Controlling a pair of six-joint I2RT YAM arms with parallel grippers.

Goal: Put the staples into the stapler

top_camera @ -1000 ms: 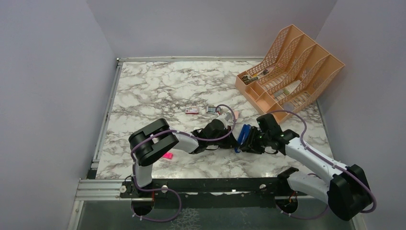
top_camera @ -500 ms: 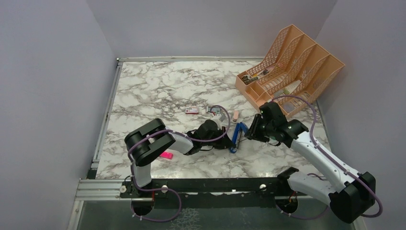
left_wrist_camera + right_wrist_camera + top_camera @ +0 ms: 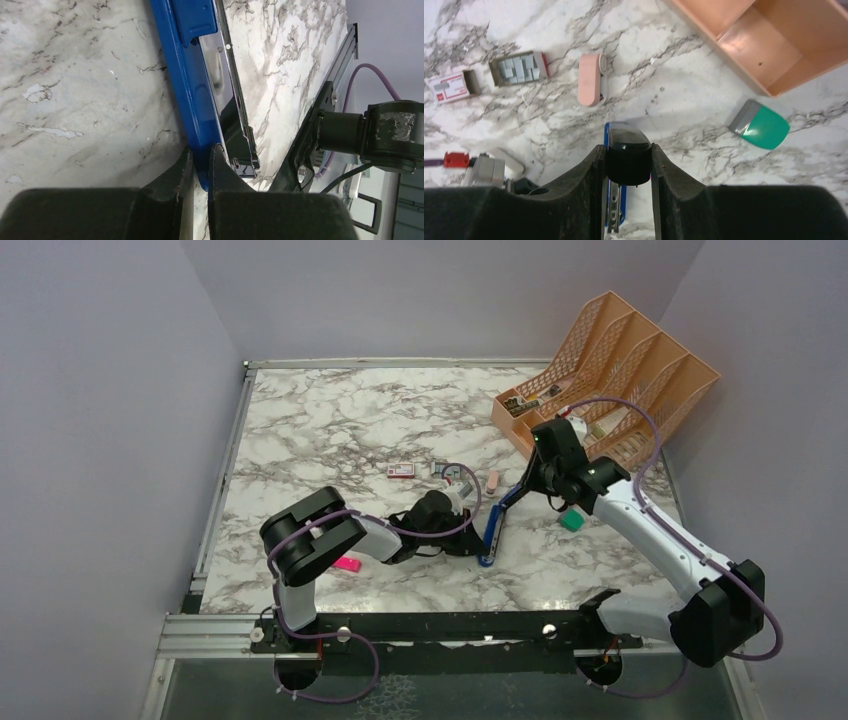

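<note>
The blue stapler (image 3: 492,529) lies on the marble with its black top arm (image 3: 626,139) swung up. My left gripper (image 3: 201,159) is shut on the near end of its blue base (image 3: 187,85), beside the chrome staple channel (image 3: 235,100). My right gripper (image 3: 626,150) is shut on the tip of the raised top arm, above the base. The staples (image 3: 519,67) are grey blocks in an open tray, apart from both grippers, with the red-and-white box (image 3: 449,87) to their left. In the top view the staples (image 3: 445,469) sit beyond my left wrist.
A pink oblong piece (image 3: 590,80) lies near the staples, a green-and-grey piece (image 3: 761,127) to the right of the stapler. The orange desk organizer (image 3: 600,390) stands at the back right. A pink highlighter (image 3: 348,564) lies by the left arm.
My right gripper has risen and moved toward the back with the stapler's top arm, swinging it open. The green piece now shows. The left gripper has stayed on the base.
</note>
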